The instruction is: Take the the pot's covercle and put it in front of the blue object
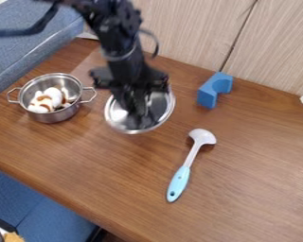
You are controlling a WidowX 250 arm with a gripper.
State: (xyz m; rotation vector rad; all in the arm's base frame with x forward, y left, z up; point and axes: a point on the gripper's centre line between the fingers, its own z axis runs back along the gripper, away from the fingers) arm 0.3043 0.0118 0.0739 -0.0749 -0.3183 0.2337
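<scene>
The claw (138, 113) is gripping the tilted lid (158, 110) near its middle, seemingly leaving the rim free for setting down before the blue block (208, 92), and is holding it between block and uncovered pot (51, 115).

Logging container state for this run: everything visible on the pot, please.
The pot is round, shiny and silvery, apparently metal, with a loop handle on either side of its rim. It stands upright and uncovered on the brown wood-look table, near the view's left edge. Inside lie rounded white pieces with brown patches. Apart from them and the table, nothing appears to touch it.
</scene>
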